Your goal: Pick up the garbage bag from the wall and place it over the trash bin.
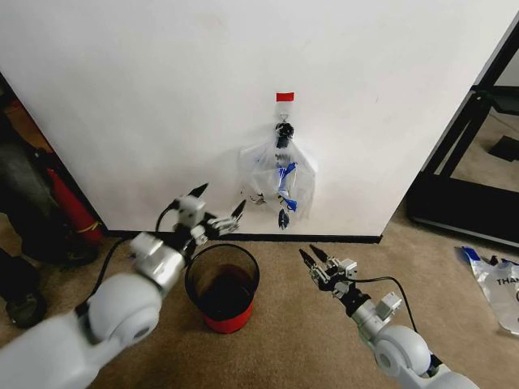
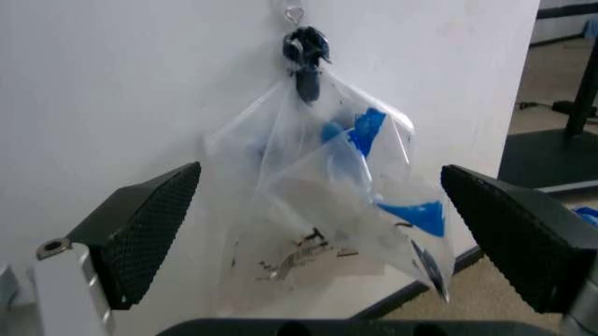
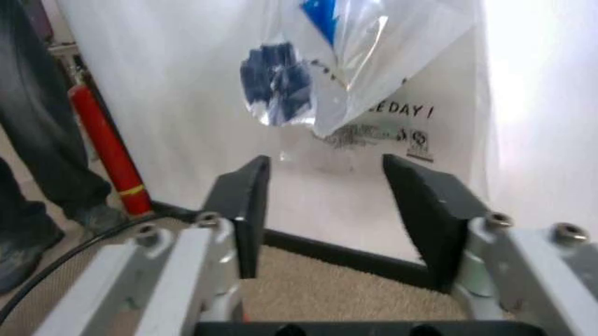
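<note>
Here, the bag [image 1: 280, 180] hangs bunched from a small clear and metal hook [image 1: 284, 130] on the white wall [image 1: 162, 97], just under a small red tape strip [image 1: 285, 96]. Its clear plastic droops in folds with blue handle pieces and dark print showing through, the lowest tip ending just above the black baseboard [image 1: 268, 237]. In the left wrist view the bag [image 2: 327, 210] sits framed between two widely spread black pads [image 2: 140, 231], apart from both. In the right wrist view its lower folds [image 3: 355, 91] hang above and beyond the parted fingers [image 3: 245, 210], with lettering visible on the plastic.

The left gripper [image 1: 217, 207] is raised near the wall, left of the bag and short of it, jaws open and holding nothing. The right gripper [image 1: 313, 259] is lower, over the carpet [image 1: 308, 340] below and slightly right of the bag, jaws also open and empty.

The bin [image 1: 222, 285], black-rimmed with a red lower side, stands on the carpet between the two arms, below and left of the bag. A similar bag [image 1: 499, 284] lies flat on the carpet far to the right.
</note>
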Controlling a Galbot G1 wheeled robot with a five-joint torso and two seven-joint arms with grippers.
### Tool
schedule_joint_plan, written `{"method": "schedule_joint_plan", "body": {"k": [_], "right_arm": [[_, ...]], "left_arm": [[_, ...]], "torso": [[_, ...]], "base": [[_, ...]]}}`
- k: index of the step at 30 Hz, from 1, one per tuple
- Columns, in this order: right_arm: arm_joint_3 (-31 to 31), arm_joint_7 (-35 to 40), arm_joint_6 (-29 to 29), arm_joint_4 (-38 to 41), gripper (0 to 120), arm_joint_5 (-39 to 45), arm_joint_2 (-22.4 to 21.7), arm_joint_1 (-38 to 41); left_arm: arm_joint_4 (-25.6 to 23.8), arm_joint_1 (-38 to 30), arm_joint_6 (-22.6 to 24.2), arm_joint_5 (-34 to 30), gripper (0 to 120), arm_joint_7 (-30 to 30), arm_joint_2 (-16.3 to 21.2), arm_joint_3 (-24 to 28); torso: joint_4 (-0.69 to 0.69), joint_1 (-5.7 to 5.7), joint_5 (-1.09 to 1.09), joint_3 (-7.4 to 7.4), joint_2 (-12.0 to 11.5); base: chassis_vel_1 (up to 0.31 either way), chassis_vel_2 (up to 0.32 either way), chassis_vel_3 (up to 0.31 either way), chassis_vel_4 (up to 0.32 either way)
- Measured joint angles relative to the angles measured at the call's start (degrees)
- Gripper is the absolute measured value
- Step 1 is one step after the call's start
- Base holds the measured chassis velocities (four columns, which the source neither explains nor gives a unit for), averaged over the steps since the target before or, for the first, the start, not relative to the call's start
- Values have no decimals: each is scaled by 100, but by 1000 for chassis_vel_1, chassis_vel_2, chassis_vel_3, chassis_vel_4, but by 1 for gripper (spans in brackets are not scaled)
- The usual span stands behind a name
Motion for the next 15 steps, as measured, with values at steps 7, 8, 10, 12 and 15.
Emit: {"method": "schedule_joint_plan", "body": {"k": [7,8,10,12,15], "right_arm": [[117,21,-8,52,75,-71,55,-165],[117,21,-8,52,75,-71,55,-165],[176,-1,2,71,86,-113,73,-230],[208,-28,23,73,93,-166,94,-280],[258,-78,58,98,100,-215,127,-366]], "left_arm": [[541,-1535,481,222,100,3,-288,1486],[541,-1535,481,222,100,3,-288,1486],[738,-2204,693,232,100,-25,-412,1940],[897,-2637,863,2,100,-141,-596,2149],[1234,-3198,1220,-489,100,-435,-940,2305]], "torso": [[-3,0,1,0,0],[-3,0,1,0,0],[-1,0,1,0,0],[-1,0,1,0,0],[-3,0,3,-1,0]], "base": [[0,0,0,0],[0,0,0,0],[0,0,0,0],[0,0,0,0],[0,0,0,0]]}}
